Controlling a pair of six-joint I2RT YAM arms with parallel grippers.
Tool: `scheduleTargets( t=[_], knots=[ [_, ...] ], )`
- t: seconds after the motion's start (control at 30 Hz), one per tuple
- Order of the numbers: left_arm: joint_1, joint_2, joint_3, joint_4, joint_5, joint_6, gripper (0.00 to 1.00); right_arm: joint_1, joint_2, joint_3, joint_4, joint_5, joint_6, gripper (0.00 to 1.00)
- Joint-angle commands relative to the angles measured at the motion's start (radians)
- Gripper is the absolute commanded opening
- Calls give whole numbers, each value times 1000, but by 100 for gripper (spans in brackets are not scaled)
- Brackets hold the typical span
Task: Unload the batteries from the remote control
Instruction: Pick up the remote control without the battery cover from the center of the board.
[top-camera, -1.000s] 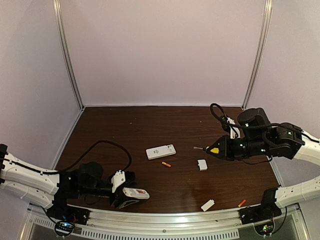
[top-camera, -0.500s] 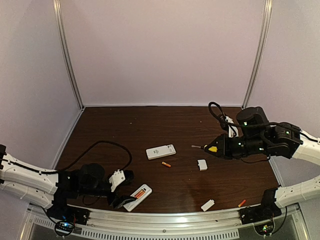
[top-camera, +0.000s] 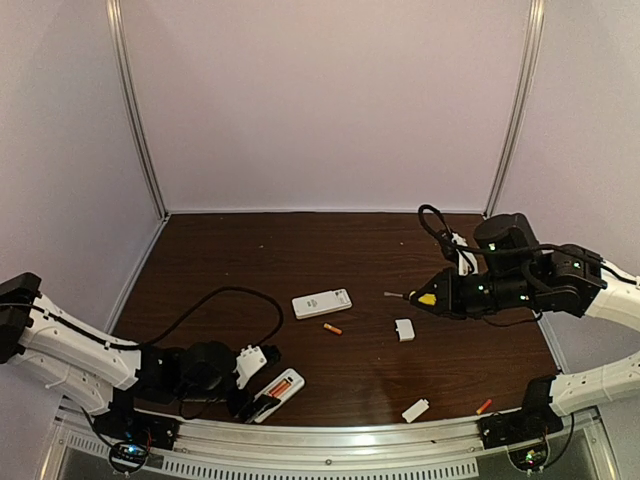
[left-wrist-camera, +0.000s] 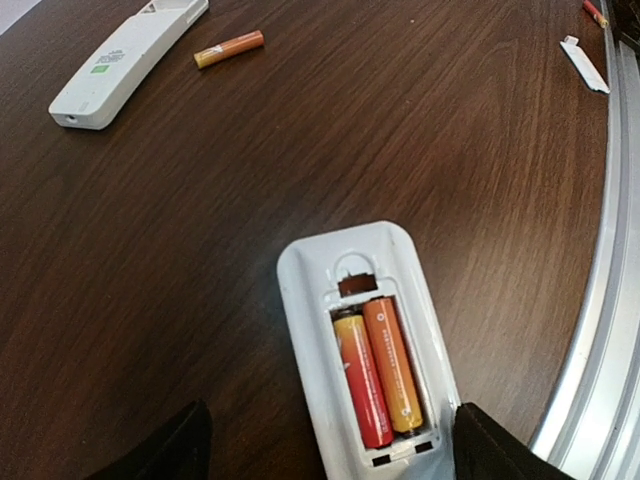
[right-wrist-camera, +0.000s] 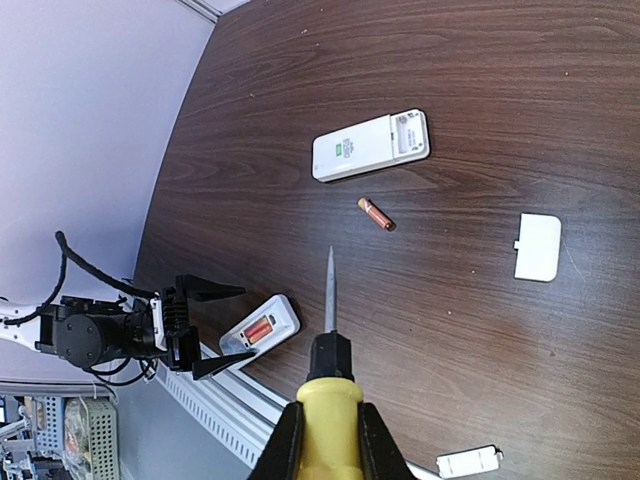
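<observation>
I have the left claw (left-wrist-camera: 332, 445) spread apart around the remote (left-wrist-camera: 300, 300) at the table's near edge, its batteries (left-wrist-camera: 380, 370) not yet out, two loose batteries (top-camera: 332, 328) lying mid-table and by the near right corner, and the right claw (right-wrist-camera: 326, 440) clamped on the screwdriver (right-wrist-camera: 329, 395), so roughly half done.

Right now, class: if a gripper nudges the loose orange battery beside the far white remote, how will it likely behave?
The loose battery is a slim cylinder lying on its side on the smooth table, so it would probably roll. It looks rigid, and perhaps small enough to slip from a pinch.
</observation>
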Motion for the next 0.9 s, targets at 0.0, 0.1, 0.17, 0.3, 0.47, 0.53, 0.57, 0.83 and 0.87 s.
scheduleTargets(
  t=[0.0,0.1,0.17,0.3,0.47,0.53,0.57,0.83,0.87],
  knots=[
    [-65,62,11,17,-86,-79,86,-6,-19,-24,-27,-11,1,0],
    [-102,98,14,12,-117,-120,87,-8,-30,-38,-29,-17,9,0],
    [-127,116,12,13,-147,-138,83,-8,-38,-44,-33,-16,12,0],
    [-159,130,13,20,-216,-133,64,-8,-50,-45,-45,-16,14,0],
    [-160,142,24,92,-207,-11,42,-8,-74,-44,-65,-4,19,0],
    [-158,139,23,153,-164,68,42,-8,-87,-47,-73,6,23,0],
    [-153,143,23,193,-134,100,42,-8,-95,-50,-74,10,27,0],
    [-11,286,191,219,172,280,38,-8,-135,-70,-79,27,48,0],
    [3,319,218,215,205,294,38,-8,-137,-73,-77,27,49,0]
  ],
)
